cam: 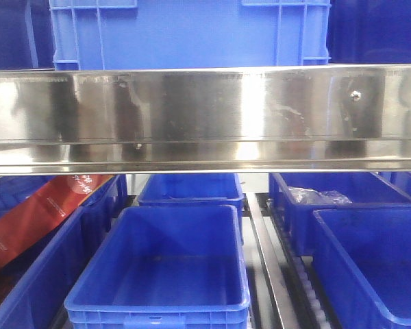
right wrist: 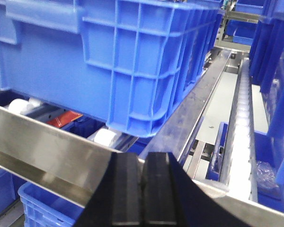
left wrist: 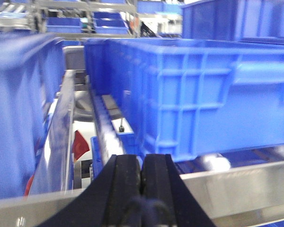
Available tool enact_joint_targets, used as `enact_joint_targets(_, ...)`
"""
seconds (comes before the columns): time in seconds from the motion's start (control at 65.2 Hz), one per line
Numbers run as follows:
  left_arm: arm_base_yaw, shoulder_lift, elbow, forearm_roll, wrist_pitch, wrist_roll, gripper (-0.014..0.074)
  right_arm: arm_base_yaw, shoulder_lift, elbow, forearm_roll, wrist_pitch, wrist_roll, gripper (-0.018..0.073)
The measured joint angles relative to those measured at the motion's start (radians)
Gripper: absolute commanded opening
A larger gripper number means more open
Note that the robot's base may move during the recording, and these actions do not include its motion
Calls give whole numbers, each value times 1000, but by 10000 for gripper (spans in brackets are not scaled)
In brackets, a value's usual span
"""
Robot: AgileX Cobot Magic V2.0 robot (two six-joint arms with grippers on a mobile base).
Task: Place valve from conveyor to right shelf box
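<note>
- The valve is not in any of our three views, and we cannot see the conveyor either.
- In the front view a shiny steel rail point(cam: 205, 116) runs across the middle, with a big blue bin point(cam: 192, 34) on the shelf above it.
- Below the rail we see more blue boxes. The middle box point(cam: 161, 267) looks bare inside.
- A box at the back right point(cam: 342, 205) has a clear plastic bag point(cam: 318, 197) in it.
- A red strip point(cam: 41, 212) leans across the boxes on the left.
- Our left gripper point(left wrist: 142, 177) has its two black fingers pressed together, with nothing between them. It sits by a steel rail in front of a blue crate point(left wrist: 194, 94).
- Our right gripper point(right wrist: 143, 189) is pressed together too, and holds nothing. A blue crate point(right wrist: 109, 56) sits above it on white rollers point(right wrist: 106, 137).
</note>
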Motion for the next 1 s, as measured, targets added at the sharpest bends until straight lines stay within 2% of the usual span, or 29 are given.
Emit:
enact_joint_targets(0.69, 0, -6, 15, -4, -8, 0, -111, 0, 0, 2, 0, -43, 0, -162)
enact_joint_targets(0.875, 15, -18, 28, 105, -23, 0, -111, 0, 0, 2, 0, -43, 0, -162)
enact_joint_targets(0.997, 81, -62, 72, 160, -34, -74, -111, 0, 0, 2, 0, -45, 0, -162)
